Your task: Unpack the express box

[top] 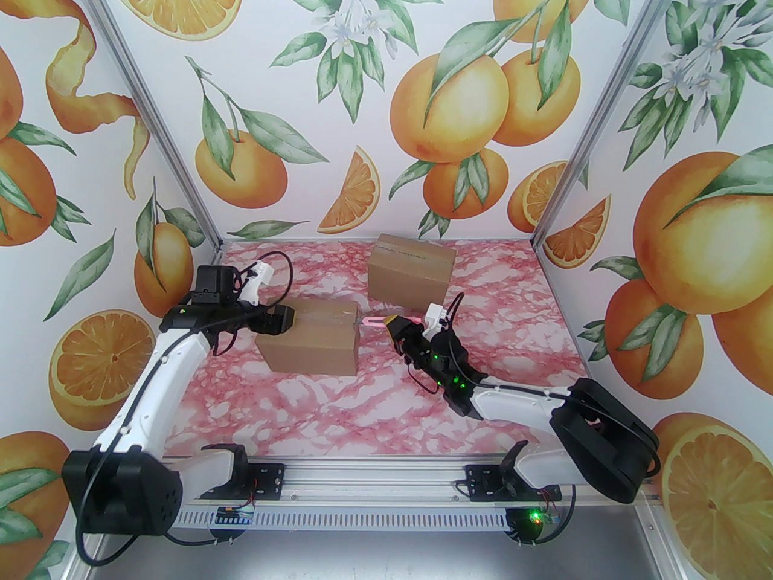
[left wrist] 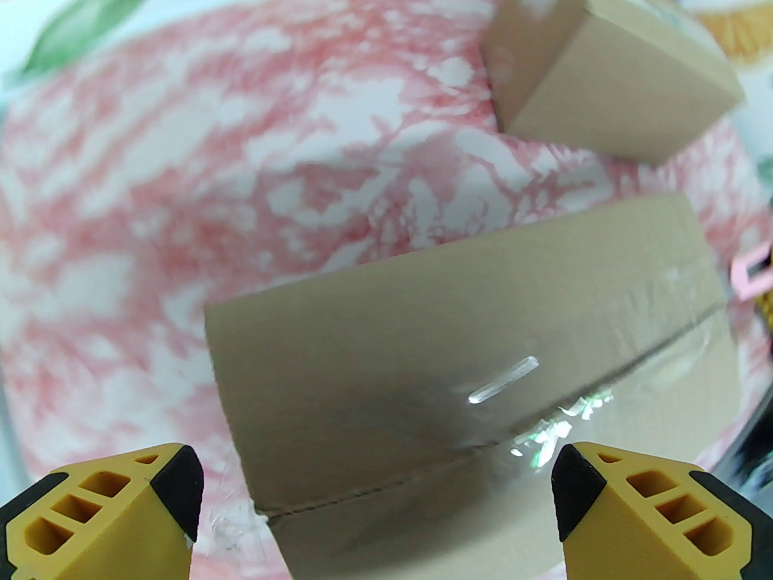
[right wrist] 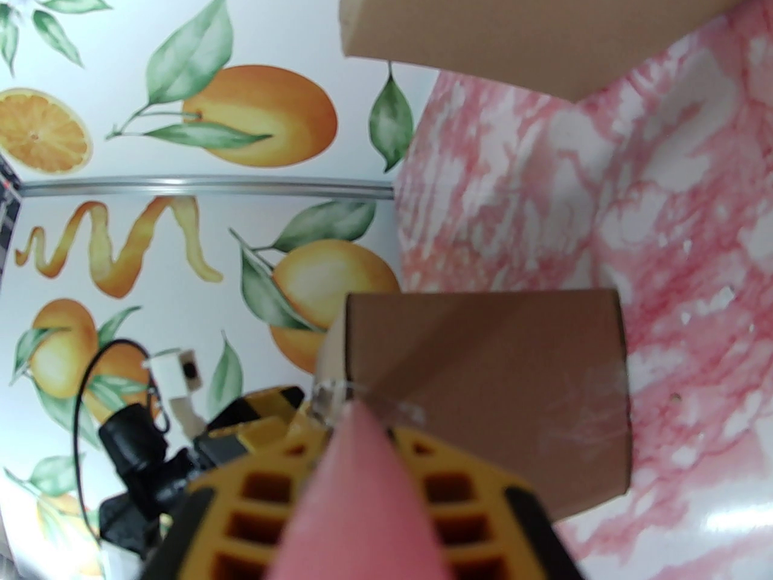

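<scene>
L hand [left wrist: 377, 487] spread, box [left wrist: 471, 324] just ahead

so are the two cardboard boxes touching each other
Apart. The right wrist view shows bare pink marbled table between the near box and the far box; the left wrist view shows the same gap.

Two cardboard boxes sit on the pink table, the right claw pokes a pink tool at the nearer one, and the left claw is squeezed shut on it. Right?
Not quite. The left gripper is open, jaws spread wide above the nearer box, as the left wrist view shows. The rest holds: it and the far box sit on the table, the right gripper holding the pink tool at it.
</scene>
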`<state>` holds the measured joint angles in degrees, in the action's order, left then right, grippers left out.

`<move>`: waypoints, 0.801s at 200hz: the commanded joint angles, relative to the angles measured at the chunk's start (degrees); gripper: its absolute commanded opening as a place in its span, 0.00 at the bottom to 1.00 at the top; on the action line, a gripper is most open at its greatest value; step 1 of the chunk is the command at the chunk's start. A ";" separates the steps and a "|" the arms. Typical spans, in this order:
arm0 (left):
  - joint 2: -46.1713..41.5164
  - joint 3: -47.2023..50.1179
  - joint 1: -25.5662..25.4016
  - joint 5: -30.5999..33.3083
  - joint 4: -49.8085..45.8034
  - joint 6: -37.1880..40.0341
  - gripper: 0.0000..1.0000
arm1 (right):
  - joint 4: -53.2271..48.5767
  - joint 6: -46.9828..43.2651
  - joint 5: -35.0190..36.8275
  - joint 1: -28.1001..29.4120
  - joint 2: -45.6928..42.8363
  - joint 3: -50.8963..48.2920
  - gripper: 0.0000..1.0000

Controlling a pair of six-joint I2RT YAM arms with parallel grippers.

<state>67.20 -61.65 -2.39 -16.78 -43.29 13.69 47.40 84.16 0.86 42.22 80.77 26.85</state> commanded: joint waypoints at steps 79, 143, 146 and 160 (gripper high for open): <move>-12.03 3.08 -21.87 -6.78 -1.90 33.68 1.00 | 4.96 -0.66 -2.22 -0.29 2.54 1.60 0.00; -1.52 3.24 -33.10 3.89 -1.55 40.38 0.98 | 7.37 -0.15 -2.92 -0.28 3.93 1.64 0.00; -1.02 3.28 -33.23 4.71 -1.07 40.51 0.97 | 7.49 -0.14 -2.92 -0.29 3.99 1.63 0.00; 0.99 2.96 -33.55 7.12 0.56 41.32 0.96 | 8.76 0.20 -3.38 -0.29 4.68 1.71 0.00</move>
<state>65.65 -58.67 -35.35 -14.70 -45.23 51.35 51.68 84.18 -0.69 42.19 83.92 27.33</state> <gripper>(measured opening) 0.969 0.174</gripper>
